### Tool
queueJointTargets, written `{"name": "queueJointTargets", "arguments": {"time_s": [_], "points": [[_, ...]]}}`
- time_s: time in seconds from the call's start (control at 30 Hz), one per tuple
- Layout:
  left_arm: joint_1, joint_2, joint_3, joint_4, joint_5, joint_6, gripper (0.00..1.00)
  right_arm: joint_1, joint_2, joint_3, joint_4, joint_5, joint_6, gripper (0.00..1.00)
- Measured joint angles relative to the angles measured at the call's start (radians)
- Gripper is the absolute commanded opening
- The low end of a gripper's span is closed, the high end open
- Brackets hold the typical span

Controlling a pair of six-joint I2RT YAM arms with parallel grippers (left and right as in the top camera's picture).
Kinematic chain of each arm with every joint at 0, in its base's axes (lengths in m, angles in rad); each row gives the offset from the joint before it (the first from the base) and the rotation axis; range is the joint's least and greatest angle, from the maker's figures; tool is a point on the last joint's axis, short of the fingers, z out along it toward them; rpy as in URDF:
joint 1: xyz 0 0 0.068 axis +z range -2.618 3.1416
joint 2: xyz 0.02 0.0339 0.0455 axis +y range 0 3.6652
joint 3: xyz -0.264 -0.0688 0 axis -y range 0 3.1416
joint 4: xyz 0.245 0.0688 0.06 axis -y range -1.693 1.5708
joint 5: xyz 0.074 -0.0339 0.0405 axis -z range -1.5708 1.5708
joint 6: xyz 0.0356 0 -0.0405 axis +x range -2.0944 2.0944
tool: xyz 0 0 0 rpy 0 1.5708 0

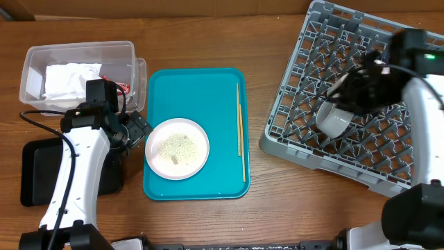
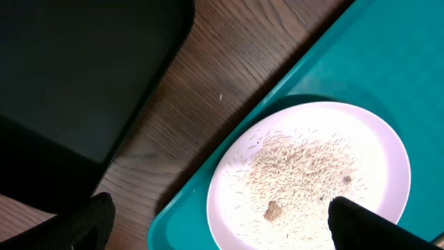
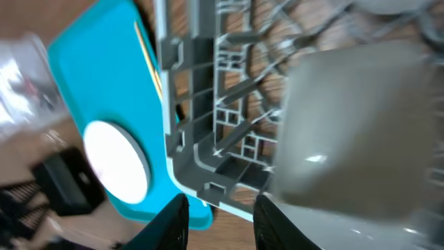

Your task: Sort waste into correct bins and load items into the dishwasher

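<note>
A small pale plate with rice-like crumbs sits on the teal tray. Chopsticks lie along the tray's right side. My left gripper is open at the plate's left edge. In the left wrist view one finger is over the plate and crumbs, and the gripper holds nothing. A white cup lies in the grey dish rack. My right gripper is open just beside it. In the blurred right wrist view the cup is right of the fingers.
The clear tub at the back left holds the white napkin and the red wrapper. The black tray lies at the front left, partly under my left arm. It also shows in the left wrist view.
</note>
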Motion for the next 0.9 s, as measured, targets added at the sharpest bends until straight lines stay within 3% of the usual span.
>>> {"name": "queueJointTargets", "arguments": {"time_s": [0.17, 0.43, 0.9], "points": [[0.000, 0.000, 0.000, 0.000, 0.000, 0.000, 1.00, 0.096, 0.001, 0.000, 0.010, 0.129, 0.042, 0.27], [0.000, 0.000, 0.000, 0.000, 0.000, 0.000, 1.00, 0.102, 0.047, -0.054, 0.022, 0.402, 0.201, 0.10], [0.000, 0.000, 0.000, 0.000, 0.000, 0.000, 1.00, 0.064, 0.055, -0.069, -0.018, 0.533, 0.318, 0.08]]}}
